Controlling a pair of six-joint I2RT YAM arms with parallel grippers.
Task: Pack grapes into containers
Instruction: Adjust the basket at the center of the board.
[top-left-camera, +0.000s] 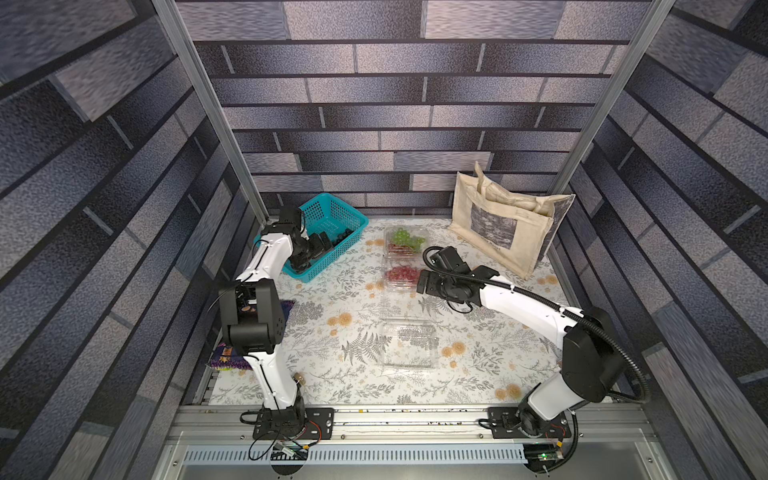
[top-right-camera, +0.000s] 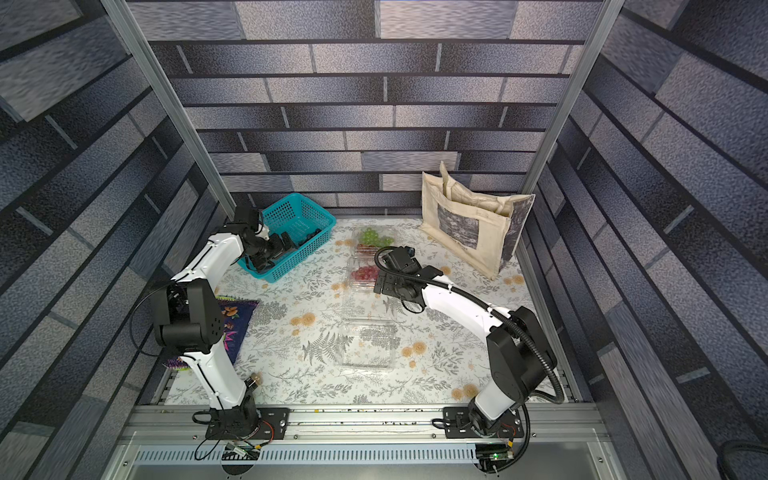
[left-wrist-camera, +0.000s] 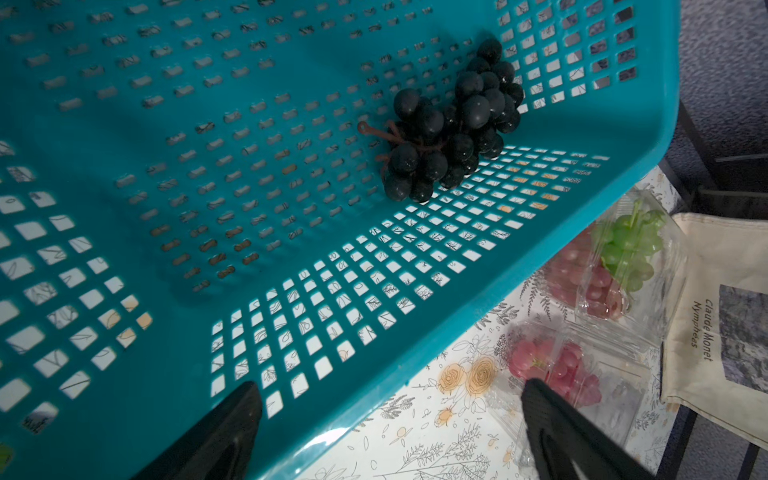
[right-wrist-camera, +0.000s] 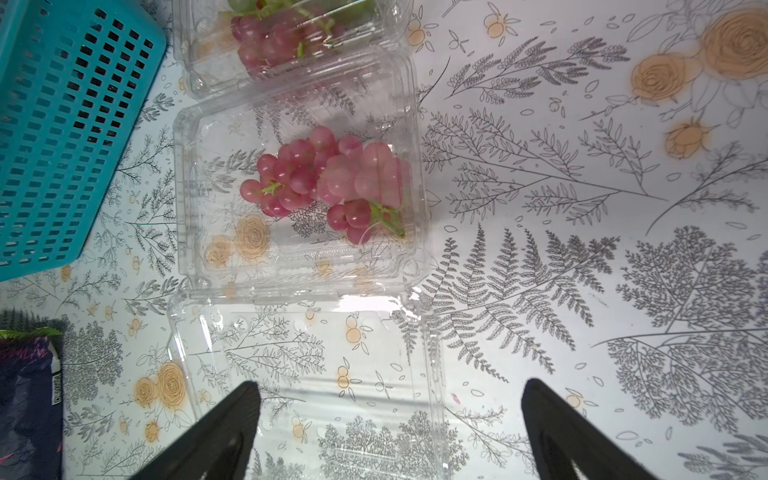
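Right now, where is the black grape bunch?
The black grape bunch lies in a corner of the teal basket, ahead of the open left gripper in the left wrist view; the basket sits far left on the table.

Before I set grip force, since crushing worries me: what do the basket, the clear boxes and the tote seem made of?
Basket: moulded teal plastic, dull sheen, rigid grid of holes.
Clear boxes: probably thin glossy plastic; the tablecloth print shows through and the edges glint.
Tote: beige woven cloth, matte, creased and slumping.
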